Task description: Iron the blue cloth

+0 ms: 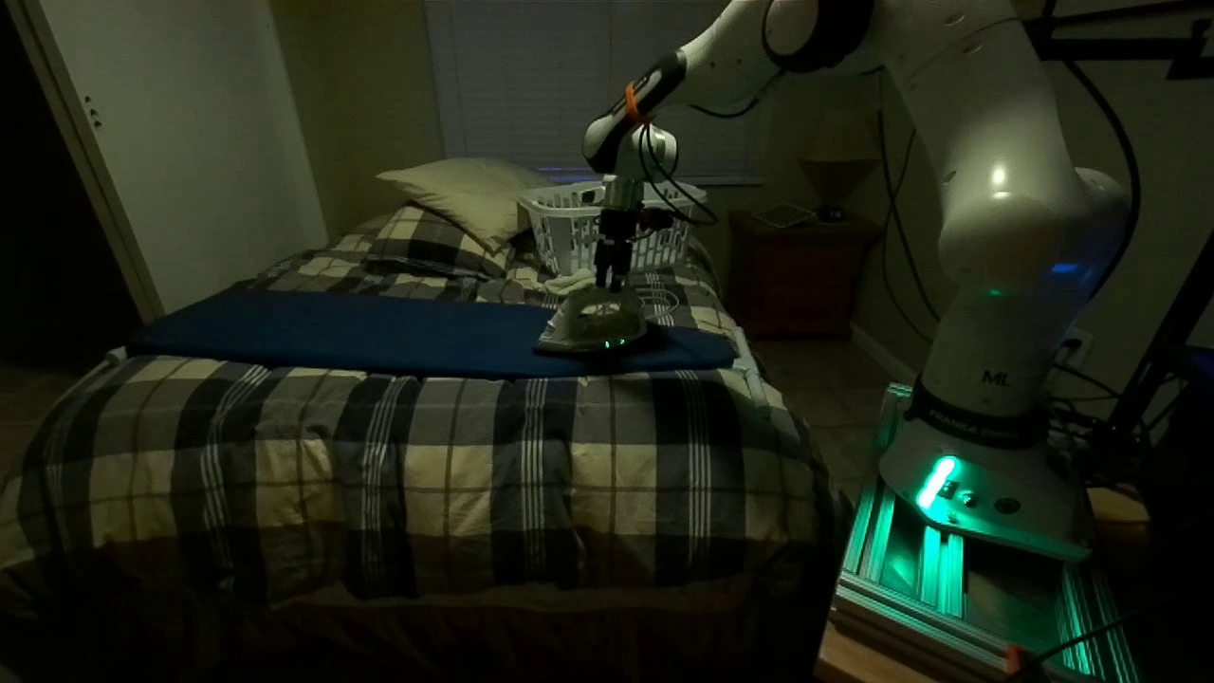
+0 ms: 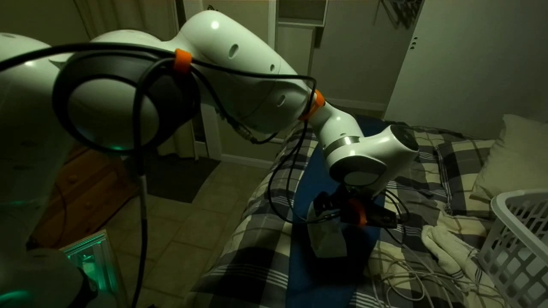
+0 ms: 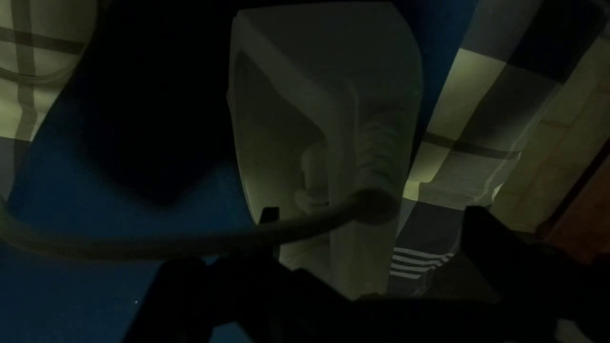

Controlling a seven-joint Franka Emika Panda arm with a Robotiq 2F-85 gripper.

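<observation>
A long, flat navy-blue fabric cloth [image 1: 379, 327] stretches across a cream, dark-blue & white plaid bedspread [image 1: 455, 474] in a dim bedroom. A pale, hard-shelled clothes iron [image 1: 588, 329] sits on the cloth nr. the end closer to the robot, small green lights [image 1: 608, 343] showing low on its side. Over the iron's handle hangs the black two-fingered claw [image 1: 608, 285] of a white jointed robot arm [image 1: 996, 190]; the wrist cam shows its dark fingers [image 3: 476, 228] apart, w/ the handle btwn them & a gap on one side. A pale round cord [image 3: 119, 247] runs from the iron. In both ext. views, a white plastic lattice laundry basket [image 2: 509, 220] stands nr. a cream pillow [image 1: 484, 190].
</observation>
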